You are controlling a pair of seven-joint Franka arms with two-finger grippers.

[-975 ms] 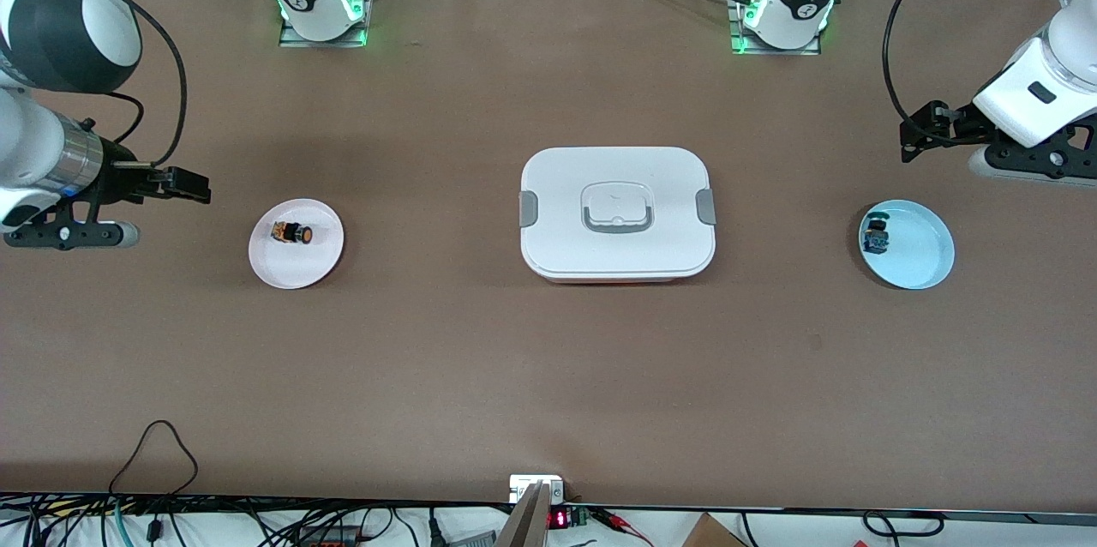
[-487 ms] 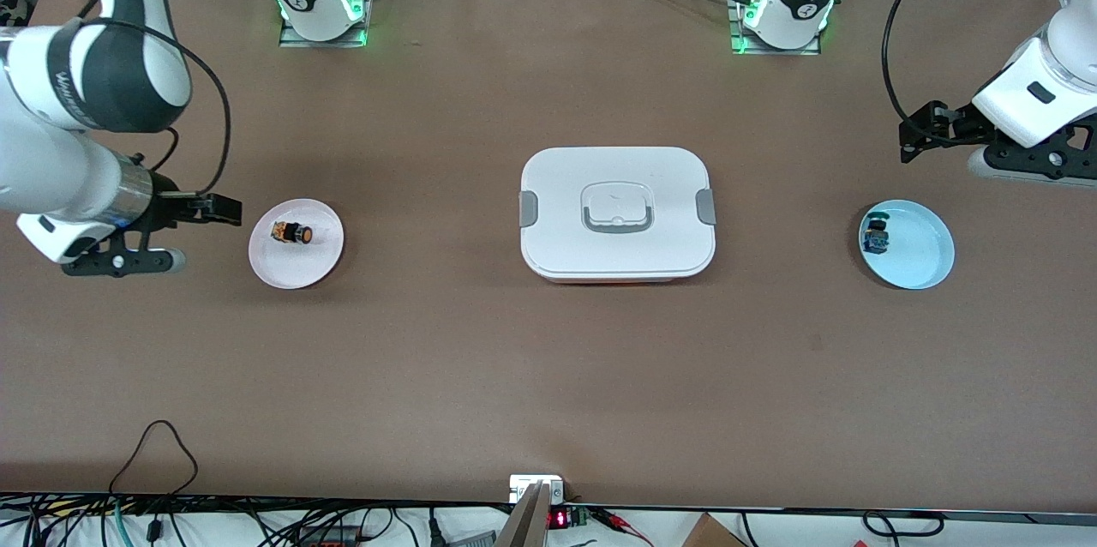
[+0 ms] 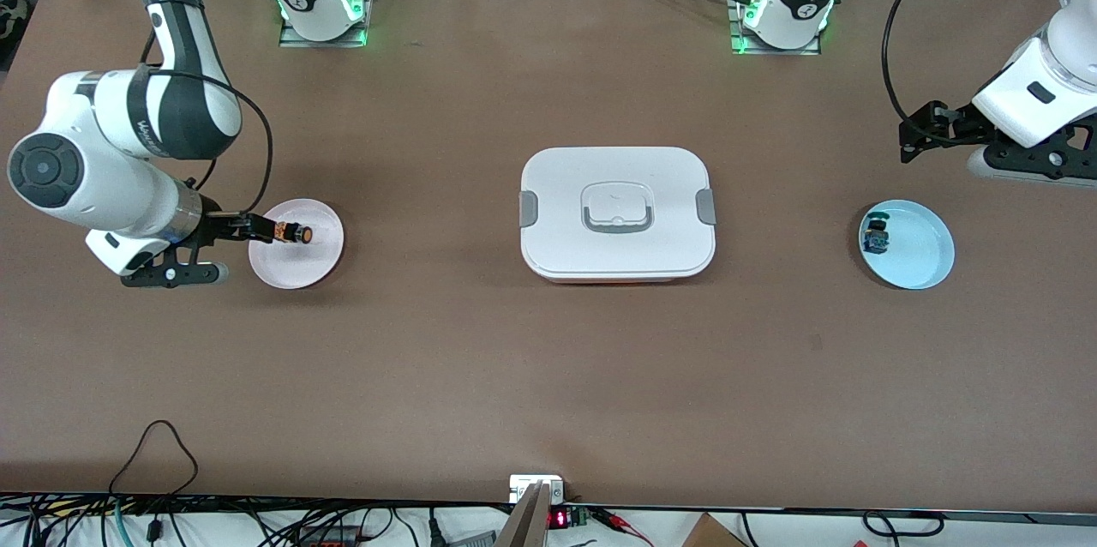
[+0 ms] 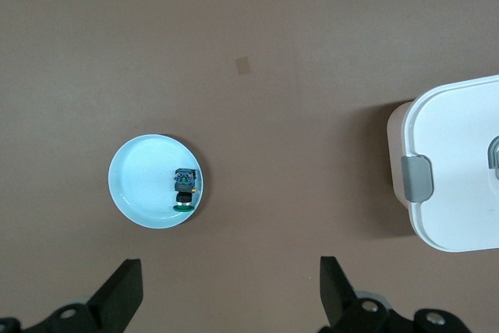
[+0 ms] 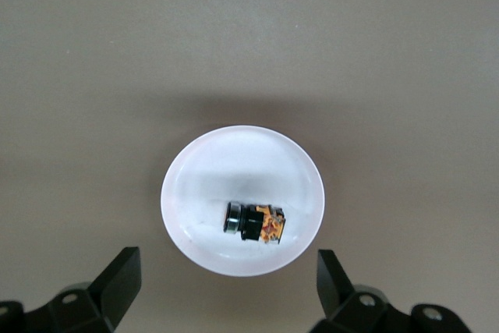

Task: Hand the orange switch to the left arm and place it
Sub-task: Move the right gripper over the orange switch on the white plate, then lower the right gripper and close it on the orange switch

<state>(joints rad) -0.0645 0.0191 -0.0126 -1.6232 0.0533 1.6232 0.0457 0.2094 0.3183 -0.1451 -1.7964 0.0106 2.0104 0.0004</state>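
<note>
Right gripper (image 3: 257, 230): jaws wide apart, empty, still high over the pink plate (image 3: 296, 268) at its rim toward the right arm's end of the table. Wrist view shows both fingers (image 5: 117, 282) straddling the plate's width.

Orange switch (image 3: 294, 232) lies on its side in the plate, black end pointing toward the box (image 3: 617, 213), well below the fingertips. Not yet gripped.

Step in hand, as judged: approach for pickup. To do it well: centre the jaws over the switch body, not the plate rim; descend until the pads bracket the orange body; close across the short axis so the part does not roll; avoid tipping the plate.

Left gripper (image 3: 921, 131): jaws apart, empty, waiting over the table near the blue plate (image 3: 930, 260), which holds the blue switch (image 3: 875, 237).

Box sits mid-table between the plates; the handover path should pass above or around it.
</note>
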